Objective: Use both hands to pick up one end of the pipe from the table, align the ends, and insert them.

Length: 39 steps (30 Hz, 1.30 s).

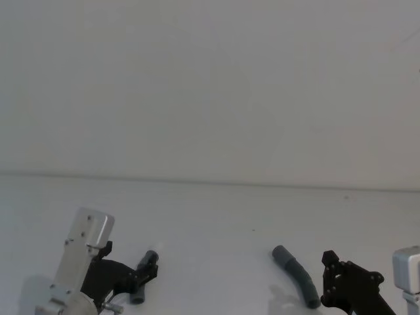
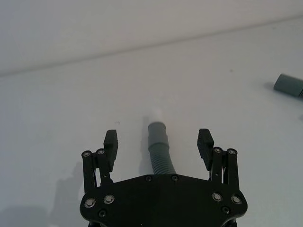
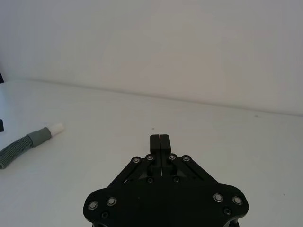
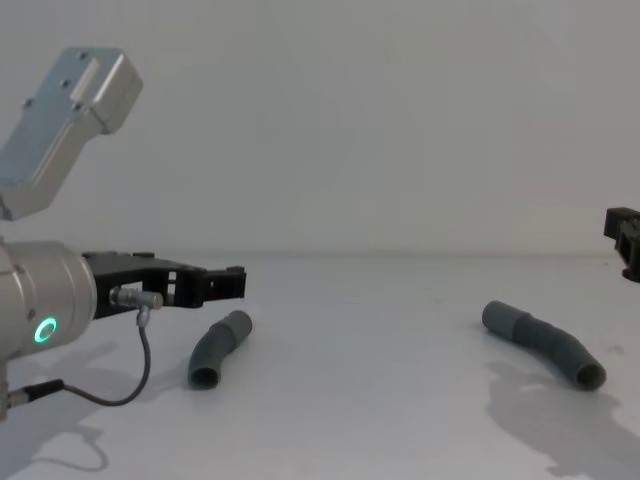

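Left wrist view, left claw [image 2: 158,138] spread wide above white-tipped pipe piece [image 2: 161,158], not touching, right claw [image 3: 160,140] clenched, empty.

The left gripper [image 2: 158,140] is matt black plastic with shiny screw heads [image 2: 109,199], on a satin silver metal arm [image 4: 40,290]. The hose piece [image 2: 162,163] between its fingers is ribbed dark-grey plastic ending in a smooth cuff [image 2: 156,134]. The right gripper [image 3: 160,140] is the same plastic. Beneath both, the table [image 2: 52,123] is matt white.

Left wrist view, lower centre: my left gripper [image 2: 158,138] covers the tail of the near pipe piece [image 2: 161,160]. Right edge crops the far pipe piece [image 2: 289,85] (I see cuff only).
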Motion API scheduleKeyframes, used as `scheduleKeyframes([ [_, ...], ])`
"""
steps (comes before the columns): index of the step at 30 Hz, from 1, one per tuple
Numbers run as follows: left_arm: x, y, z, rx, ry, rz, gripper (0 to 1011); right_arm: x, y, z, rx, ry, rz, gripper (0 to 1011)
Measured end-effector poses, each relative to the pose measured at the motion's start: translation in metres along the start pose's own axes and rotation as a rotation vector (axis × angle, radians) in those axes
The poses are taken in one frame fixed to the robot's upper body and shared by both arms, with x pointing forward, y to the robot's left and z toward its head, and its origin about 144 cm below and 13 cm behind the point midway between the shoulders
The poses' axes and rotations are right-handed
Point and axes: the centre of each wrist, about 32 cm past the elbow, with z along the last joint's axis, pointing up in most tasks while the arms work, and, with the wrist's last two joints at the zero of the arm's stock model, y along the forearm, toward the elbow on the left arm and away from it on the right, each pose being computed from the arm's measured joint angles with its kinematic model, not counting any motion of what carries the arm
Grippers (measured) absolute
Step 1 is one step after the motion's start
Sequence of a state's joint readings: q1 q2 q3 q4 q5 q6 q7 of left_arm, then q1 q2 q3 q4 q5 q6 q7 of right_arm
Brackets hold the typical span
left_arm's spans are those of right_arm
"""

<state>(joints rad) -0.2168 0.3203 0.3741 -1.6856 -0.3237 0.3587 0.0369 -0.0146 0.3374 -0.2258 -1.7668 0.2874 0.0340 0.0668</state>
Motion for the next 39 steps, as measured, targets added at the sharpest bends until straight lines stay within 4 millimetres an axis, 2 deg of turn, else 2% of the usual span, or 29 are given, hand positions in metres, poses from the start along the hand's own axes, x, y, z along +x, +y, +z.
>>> scheduleKeyframes([
  [13,0.006,-0.014,0.016,0.129,-0.010,-0.018,1001,0.000,0.000,0.000,0.000,0.000,0.000,0],
  [39,0.005,-0.036,0.019,0.212,0.079,-0.012,1001,0.000,0.000,0.000,0.000,0.000,0.000,0],
])
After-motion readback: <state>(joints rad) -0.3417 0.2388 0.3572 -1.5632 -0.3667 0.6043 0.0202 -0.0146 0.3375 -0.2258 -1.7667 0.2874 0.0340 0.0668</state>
